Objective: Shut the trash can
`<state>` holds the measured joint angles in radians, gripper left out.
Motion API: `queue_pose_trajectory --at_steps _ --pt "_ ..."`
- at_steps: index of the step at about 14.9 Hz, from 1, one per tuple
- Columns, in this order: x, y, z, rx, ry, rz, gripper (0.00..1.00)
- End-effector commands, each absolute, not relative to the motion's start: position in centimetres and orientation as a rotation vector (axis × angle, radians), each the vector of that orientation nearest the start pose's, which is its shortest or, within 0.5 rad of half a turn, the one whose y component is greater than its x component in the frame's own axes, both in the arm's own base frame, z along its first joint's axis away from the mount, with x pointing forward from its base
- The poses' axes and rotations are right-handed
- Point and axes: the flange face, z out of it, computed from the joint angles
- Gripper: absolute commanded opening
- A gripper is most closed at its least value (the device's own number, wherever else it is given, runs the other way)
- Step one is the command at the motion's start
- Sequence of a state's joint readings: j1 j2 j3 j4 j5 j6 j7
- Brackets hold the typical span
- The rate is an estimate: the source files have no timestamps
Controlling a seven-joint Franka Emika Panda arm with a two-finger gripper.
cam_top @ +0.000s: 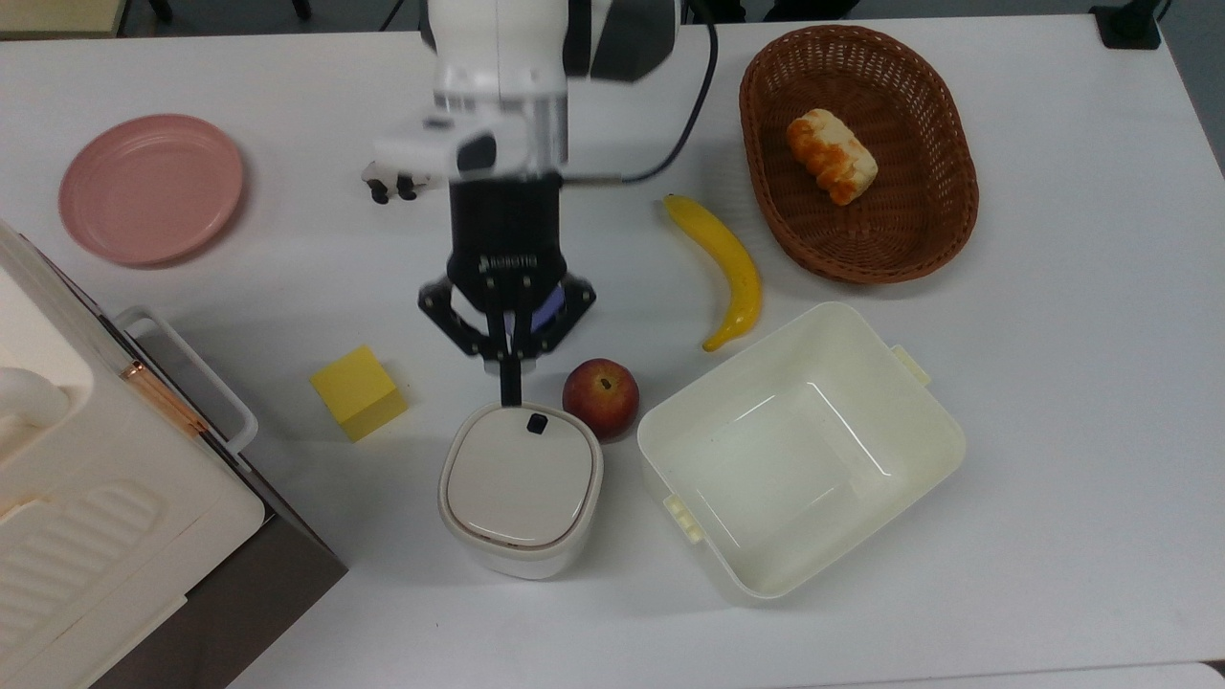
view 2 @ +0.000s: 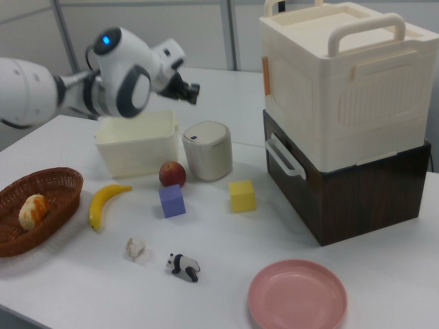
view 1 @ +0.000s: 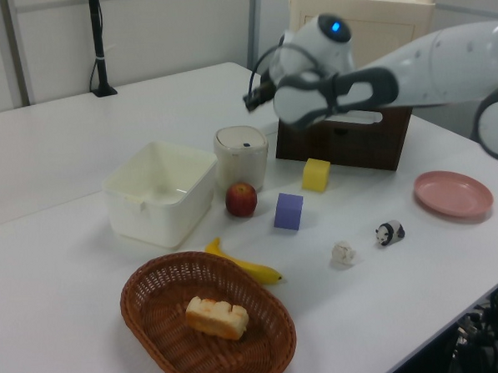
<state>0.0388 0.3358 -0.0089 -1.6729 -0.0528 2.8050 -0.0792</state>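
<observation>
The trash can (cam_top: pixel 522 490) stands near the table's front in the top view, a small cream bin whose beige lid lies flat with its dark button (cam_top: pixel 537 422) showing. The left view has the trash can (view 1: pixel 241 157) beside the tub, and the right view has the trash can (view 2: pixel 208 151) to the left of the big box. My gripper (cam_top: pixel 510 386) hangs shut and empty, lifted clear of the lid, just beyond the can's button edge. In the side views the gripper (view 1: pixel 249 98) (view 2: pixel 195 93) is well above the can.
A red apple (cam_top: pixel 600 397) touches the can's right side, with an open cream tub (cam_top: pixel 921 457) further right. A yellow cube (cam_top: pixel 359 391), banana (cam_top: pixel 729 270), basket (cam_top: pixel 947 196) with bread, panda toy (view 2: pixel 184 266), purple cube (view 2: pixel 171 200), pink plate (cam_top: pixel 150 188) and large appliance (cam_top: pixel 86 507) surround it.
</observation>
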Motion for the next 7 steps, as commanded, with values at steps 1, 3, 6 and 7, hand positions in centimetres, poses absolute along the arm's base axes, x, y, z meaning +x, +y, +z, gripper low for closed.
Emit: queue_pose_trajectory --at_steps 1,3,6,7 --pt "65.7 2.9 55.8 -2.985 -0.187 -1.035 0.0" --pt "63.9 3.1 56.5 -3.04 -0.186 -0.824 0.01" --pt "60.5 3.9 56.9 -3.089 -0.202 -0.444 0.03" --pt "59.3 3.8 57.1 -3.102 -0.202 -0.339 0.05"
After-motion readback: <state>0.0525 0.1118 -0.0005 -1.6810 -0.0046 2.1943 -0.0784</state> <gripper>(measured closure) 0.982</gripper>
